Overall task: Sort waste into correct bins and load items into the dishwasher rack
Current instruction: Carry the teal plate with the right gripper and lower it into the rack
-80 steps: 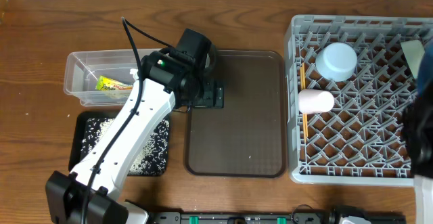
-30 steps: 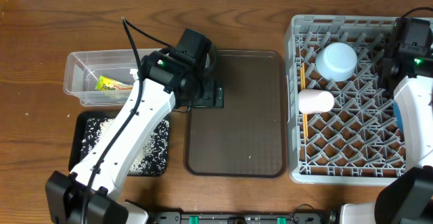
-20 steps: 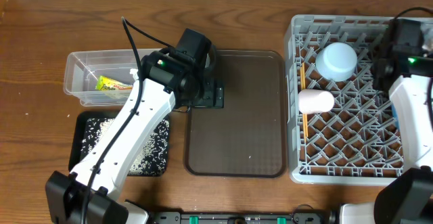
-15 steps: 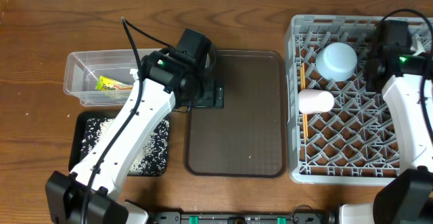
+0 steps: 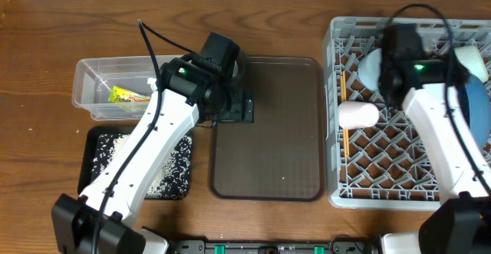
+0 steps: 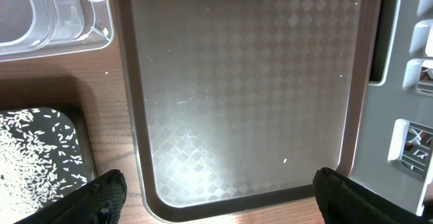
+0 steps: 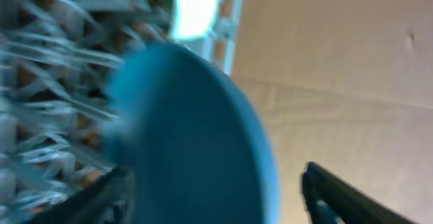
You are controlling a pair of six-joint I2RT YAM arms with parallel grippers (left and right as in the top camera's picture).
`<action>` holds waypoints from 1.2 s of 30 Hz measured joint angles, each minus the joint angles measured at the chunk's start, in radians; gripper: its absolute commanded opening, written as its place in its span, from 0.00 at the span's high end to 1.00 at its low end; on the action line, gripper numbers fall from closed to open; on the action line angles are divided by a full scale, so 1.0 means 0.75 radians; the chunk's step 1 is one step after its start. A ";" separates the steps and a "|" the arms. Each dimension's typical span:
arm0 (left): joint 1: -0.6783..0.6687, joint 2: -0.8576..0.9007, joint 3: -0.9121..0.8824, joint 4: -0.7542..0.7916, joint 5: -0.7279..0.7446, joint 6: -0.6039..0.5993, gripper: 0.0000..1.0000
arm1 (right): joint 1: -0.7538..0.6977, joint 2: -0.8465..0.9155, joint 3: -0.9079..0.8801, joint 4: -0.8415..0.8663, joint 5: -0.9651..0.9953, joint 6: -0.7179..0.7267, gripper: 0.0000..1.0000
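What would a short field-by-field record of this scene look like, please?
clear tub: holds the yellow-green wrapper
black tray: scattered with rice grains
brown tray: between the tub and the rack, bare in the left wrist view
rack: holds pink cup, pale blue bowl, dark blue plate, chopsticks
left fingers: open, empty, over the brown tray
right fingers: open, plate seen between them; view blurred

Overhead: right arm (image 5: pixel 433 127) covers most of pale bowl (image 5: pixel 368 68); rack (image 5: pixel 383 169) cut off at right edge. Right wrist view motion-blurred; blue plate (image 7: pixel 196 136) outline indistinct.
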 measured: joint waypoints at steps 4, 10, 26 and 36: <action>0.000 0.000 0.000 0.001 0.001 0.000 0.09 | 0.107 0.000 0.000 -0.005 -0.111 0.030 0.18; 0.000 0.000 0.000 -0.001 0.001 0.000 0.09 | 0.172 -0.021 0.000 -0.005 -0.316 0.171 0.73; 0.000 0.000 0.000 0.000 0.001 0.000 0.09 | -0.361 -0.554 0.130 0.183 -0.796 0.594 0.99; 0.000 0.000 0.000 0.000 0.001 0.000 0.09 | -0.870 -0.319 0.127 0.141 -1.233 0.727 0.99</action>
